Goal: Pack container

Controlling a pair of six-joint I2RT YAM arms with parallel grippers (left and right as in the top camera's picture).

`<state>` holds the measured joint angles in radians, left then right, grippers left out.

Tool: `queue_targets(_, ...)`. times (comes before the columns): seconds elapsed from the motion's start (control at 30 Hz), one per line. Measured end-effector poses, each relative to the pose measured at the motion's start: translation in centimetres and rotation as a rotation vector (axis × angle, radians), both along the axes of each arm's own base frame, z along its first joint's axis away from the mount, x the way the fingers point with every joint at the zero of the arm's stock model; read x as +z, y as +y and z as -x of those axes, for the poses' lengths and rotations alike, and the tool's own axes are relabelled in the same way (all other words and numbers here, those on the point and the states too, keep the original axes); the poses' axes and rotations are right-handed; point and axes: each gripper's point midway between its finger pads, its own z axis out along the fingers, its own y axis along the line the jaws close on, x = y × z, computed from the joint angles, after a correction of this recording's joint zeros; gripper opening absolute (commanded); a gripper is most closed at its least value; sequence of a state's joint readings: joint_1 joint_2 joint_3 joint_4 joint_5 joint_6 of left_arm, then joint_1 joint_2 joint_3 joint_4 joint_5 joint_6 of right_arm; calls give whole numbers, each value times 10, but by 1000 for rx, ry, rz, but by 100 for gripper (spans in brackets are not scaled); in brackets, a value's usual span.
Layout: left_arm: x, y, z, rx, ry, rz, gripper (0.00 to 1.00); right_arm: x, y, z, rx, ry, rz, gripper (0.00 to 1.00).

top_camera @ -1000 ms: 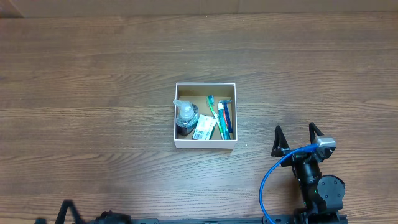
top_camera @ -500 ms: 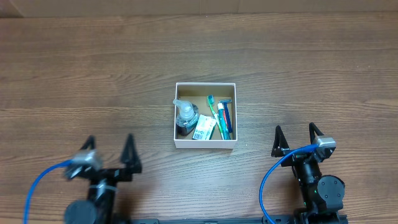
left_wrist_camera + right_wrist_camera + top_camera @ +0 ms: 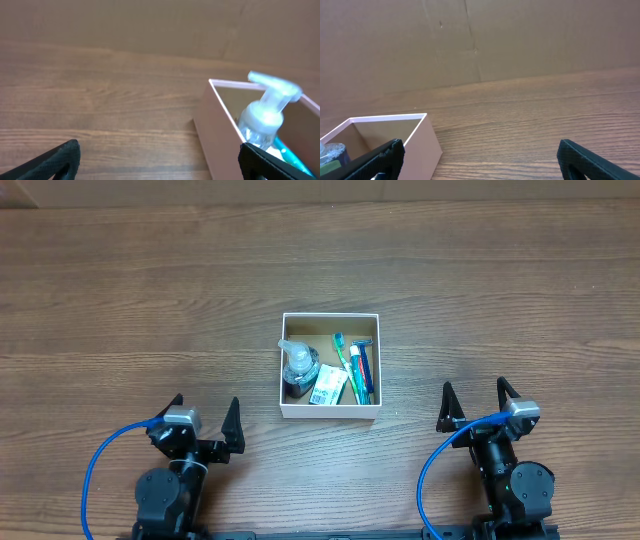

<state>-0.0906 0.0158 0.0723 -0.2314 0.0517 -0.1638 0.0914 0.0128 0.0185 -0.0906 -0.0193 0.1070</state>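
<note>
The container, a small square box with white walls and a brown inside, sits mid-table. In it lie a clear pump bottle, a small white packet, a green toothbrush and a blue razor. My left gripper is open and empty at the front left, well clear of the box. My right gripper is open and empty at the front right. The left wrist view shows the box wall and the pump bottle. The right wrist view shows the box corner.
The wooden table stretches all round the box. A brown cardboard wall stands behind the table. Blue cables run from both arms at the front edge.
The left arm has come into view from the bottom edge and settled at the front left, gripper open. The right arm and the box have not moved.
</note>
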Motion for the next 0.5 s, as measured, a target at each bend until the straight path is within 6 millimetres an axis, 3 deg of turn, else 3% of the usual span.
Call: queue_targets(0.5, 1, 0, 0, 1, -5, -11, 100, 0, 0, 0, 0, 0, 0, 100)
